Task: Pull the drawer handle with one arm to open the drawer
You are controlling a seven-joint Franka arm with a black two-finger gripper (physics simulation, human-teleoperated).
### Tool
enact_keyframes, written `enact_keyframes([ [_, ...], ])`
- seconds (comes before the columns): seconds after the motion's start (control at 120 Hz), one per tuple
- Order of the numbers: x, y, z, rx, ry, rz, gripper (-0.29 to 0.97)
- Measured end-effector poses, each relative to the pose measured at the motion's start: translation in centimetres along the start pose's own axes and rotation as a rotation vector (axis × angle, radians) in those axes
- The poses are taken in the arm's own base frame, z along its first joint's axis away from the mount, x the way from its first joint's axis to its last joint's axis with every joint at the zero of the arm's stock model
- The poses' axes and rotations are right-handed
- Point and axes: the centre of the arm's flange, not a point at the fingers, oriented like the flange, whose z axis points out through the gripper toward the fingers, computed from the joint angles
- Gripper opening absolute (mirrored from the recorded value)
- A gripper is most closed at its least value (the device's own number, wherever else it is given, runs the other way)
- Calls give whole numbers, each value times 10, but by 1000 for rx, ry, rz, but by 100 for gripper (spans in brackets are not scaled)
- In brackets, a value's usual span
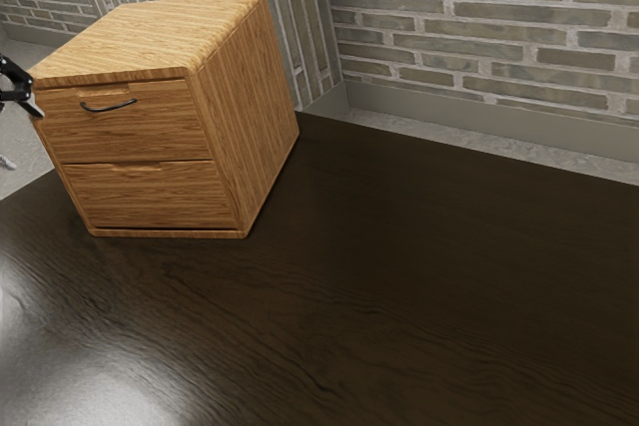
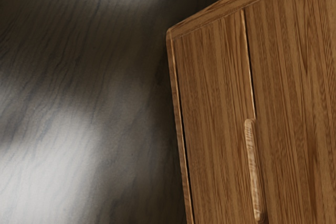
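- Exterior view: the wooden cabinet (image 1: 240, 97) stands on the dark table (image 1: 399, 296) toward the exterior view's left, with a brick wall (image 1: 479, 17) behind it.
- Its upper drawer (image 1: 150, 132) carries a thin dark wire handle (image 1: 108, 106). The lower drawer (image 1: 150, 197) has a wooden grip (image 1: 140, 169) along its top edge. Both fronts sit flush with the carcass, so neither drawer is open.
- The gripper (image 1: 18, 89) is at the exterior view's left edge, level with the upper drawer and near the wire handle but apart from it. It holds nothing, and whether it stands apart or together is not to be made out.
- Wrist view: the camera looks at the cabinet's front — the lower drawer (image 2: 210, 119) and its wooden grip (image 2: 253, 169), with the table beside the cabinet's base edge.
- Handling, as a judgement: from the gripper's height, the upper drawer looks like the one meant.
- The wire handle is stiff, slim and probably slick, with a gap behind it. The best hold is at its middle, one pad above and one below, so the pull runs straight and the drawer does not rack.
- The drawer should slide with little resistance. The cabinet looks heavy enough to stay put, though a jerk or slanted pull could drag it — a steady draw square to the front is safer.
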Motion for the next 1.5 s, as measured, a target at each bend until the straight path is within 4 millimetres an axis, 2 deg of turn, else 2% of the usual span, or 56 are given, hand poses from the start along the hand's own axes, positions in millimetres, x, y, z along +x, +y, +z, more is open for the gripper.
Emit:
enact_keyframes([
  [0.2,2,11,-1,-88,33,-100,65],
  [0.308,5,22,10,-108,37,-137,65],
  [0.425,-9,39,14,-136,28,-143,65],
  [0.55,-16,45,22,-146,20,-163,65],
  [0.808,-6,51,55,-127,16,-224,65],
  [0.933,-5,53,57,-130,15,-242,65],
  [1.067,-13,56,60,-137,9,-243,65],
  [1.217,-19,60,69,-135,2,-245,65],
  [1.325,-19,61,80,-125,-1,-255,65],
  [1.5,-19,58,88,-117,-3,-268,65],
])
